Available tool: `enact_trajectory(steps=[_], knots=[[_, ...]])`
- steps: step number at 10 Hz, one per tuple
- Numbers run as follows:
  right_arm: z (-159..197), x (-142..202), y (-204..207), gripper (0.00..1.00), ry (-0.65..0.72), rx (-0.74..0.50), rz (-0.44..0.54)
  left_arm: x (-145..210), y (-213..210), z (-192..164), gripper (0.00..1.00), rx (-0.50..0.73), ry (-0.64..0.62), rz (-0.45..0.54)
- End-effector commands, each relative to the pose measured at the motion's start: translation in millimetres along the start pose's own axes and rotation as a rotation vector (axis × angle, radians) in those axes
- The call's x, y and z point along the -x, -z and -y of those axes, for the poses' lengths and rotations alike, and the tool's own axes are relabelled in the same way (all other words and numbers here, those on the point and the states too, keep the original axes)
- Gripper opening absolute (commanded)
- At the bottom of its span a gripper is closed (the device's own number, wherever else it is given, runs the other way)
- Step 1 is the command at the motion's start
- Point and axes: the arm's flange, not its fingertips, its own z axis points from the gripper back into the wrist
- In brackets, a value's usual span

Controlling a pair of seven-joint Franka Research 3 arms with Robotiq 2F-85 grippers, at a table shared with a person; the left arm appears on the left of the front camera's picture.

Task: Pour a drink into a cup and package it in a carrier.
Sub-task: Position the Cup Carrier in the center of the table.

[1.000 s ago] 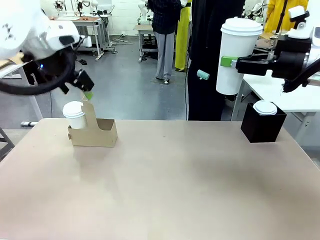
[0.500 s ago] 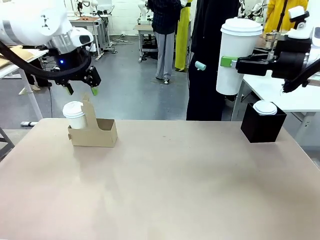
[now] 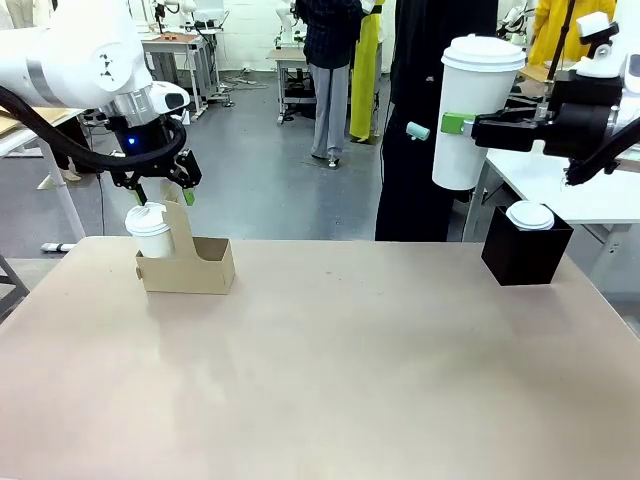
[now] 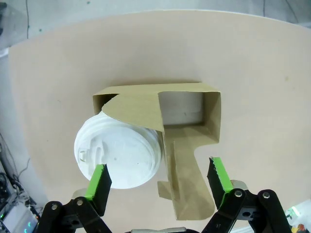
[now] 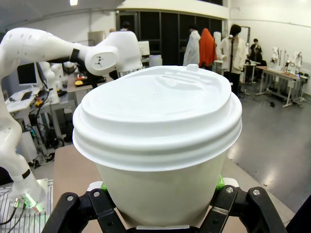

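Left jaws wide above carrier [image 4: 182, 165], right jaws gripping tall cup [image 3: 470, 110]

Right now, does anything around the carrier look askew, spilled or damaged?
No spill or damage. The small white lidded cup sits at one end of the brown cardboard drink carrier, its lid overhanging the wall; whether it's fully seated is unclear. The left claw hovers open above.

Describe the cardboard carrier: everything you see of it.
The carrier is plain brown cardboard: a box-like base with a tall handle tab at its middle. It stands upright on the table, far left. One slot holds a white lidded cup; the other is empty. The open left claw hangs over the tab.
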Motion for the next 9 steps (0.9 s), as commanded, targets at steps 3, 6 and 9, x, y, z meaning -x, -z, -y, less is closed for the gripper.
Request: enact_trajectory(steps=[3,6,9], knots=[[-2,-1,0,0.8,-0.015,0.007,0.001,2,-1,5,1.0,0.004,-0.018,-0.001],[-2,-1,0,0.8,-0.015,0.007,0.001,-1,-1,12,0.0,-0.004,-0.013,-0.018],[-2,-1,0,0.8,-0.015,0.007,0.001,2,-5,21,0.0,-0.02,-0.006,-0.008]])
